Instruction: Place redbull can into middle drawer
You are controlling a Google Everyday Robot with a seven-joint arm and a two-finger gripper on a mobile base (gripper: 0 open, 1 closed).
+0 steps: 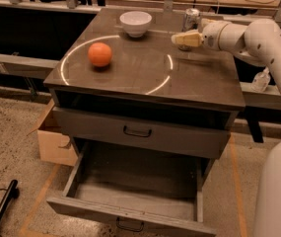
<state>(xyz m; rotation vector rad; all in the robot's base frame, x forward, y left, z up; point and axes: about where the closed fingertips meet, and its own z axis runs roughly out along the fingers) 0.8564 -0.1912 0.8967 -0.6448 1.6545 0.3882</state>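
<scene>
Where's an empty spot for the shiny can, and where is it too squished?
The open middle drawer has a bare floor, wall to wall. On the cabinet top, the front right, between the orange and the right edge, is free too. The back is crowded: white bowl, redbull can, and the gripper just in front of the can.

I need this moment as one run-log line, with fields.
gripper: beside redbull can, over cabinet top | redbull can: upright on cabinet top | middle drawer: open

Glossy cabinet top (130, 75); shiny metal redbull can (191, 19) just behind the smooth plastic hand (177, 39).
</scene>
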